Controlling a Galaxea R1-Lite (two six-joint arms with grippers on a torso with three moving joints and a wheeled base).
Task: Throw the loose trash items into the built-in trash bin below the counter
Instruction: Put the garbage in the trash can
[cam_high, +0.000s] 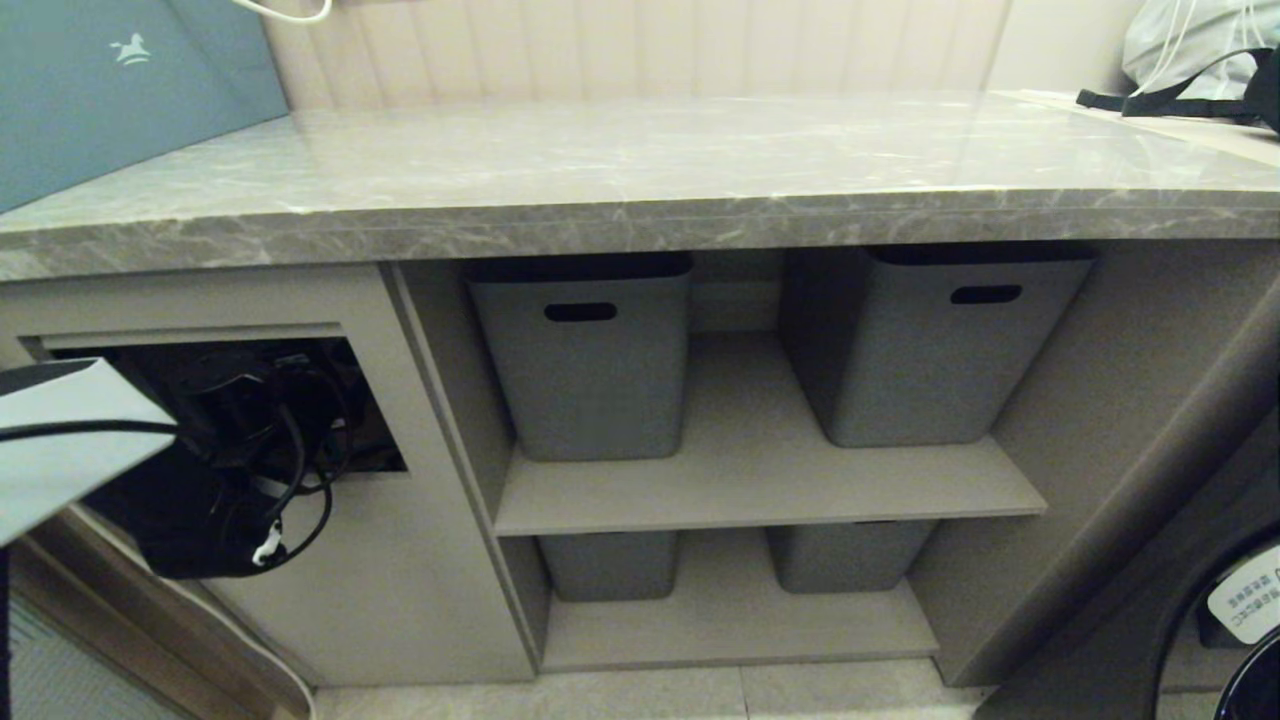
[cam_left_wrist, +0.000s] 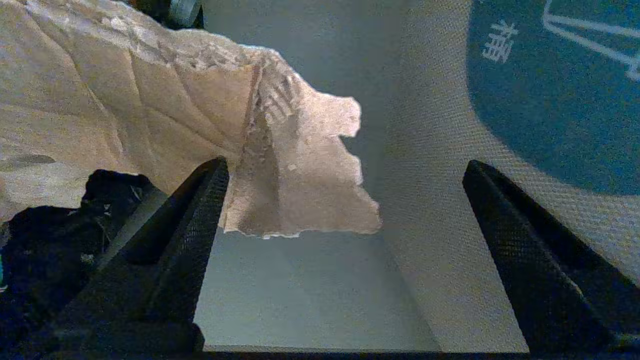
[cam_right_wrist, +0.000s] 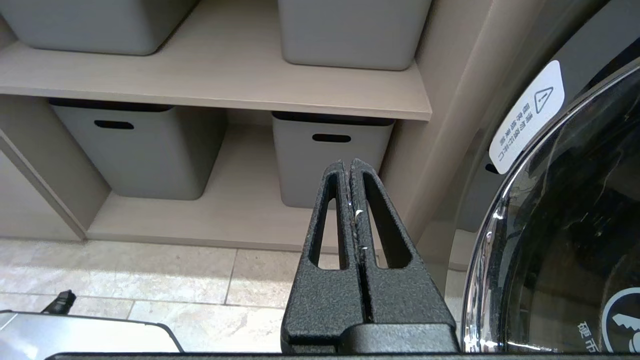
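Left wrist view: left gripper (cam_left_wrist: 345, 172) seen closest to the camera, fingers (cam_left_wrist: 200, 220) spread wide with nothing clamped; a crinkled pale packet (cam_left_wrist: 165, 115) with a torn edge is seen at upper left of the frame, its edge just beside one finger, contact not clear. The flap (cam_left_wrist: 440, 165) with its dark blue oval bin icon (cam_left_wrist: 560, 90) is seen at upper right of that frame. Head view: the left arm (cam_high: 60, 440) is seen at left edge, reaching into the open rectangular mouth of the built-in trash bin (cam_high: 400, 560) at lower left, below the tabletop (cam_high: 640, 170), a grey marble slab across the upper frame. Grey tubs (cam_high: 585, 360) with slot handles are seen on shelves at centre. A blue-grey bag (cam_high: 110, 90) with a horse logo is seen at upper left. Right wrist view: right gripper (cam_right_wrist: 349, 167) seen pressed fully together, empty, hanging before the lower shelf, above the tiled floor (cam_right_wrist: 150, 280), with a round glass door (cam_right_wrist: 565, 240) at the right.
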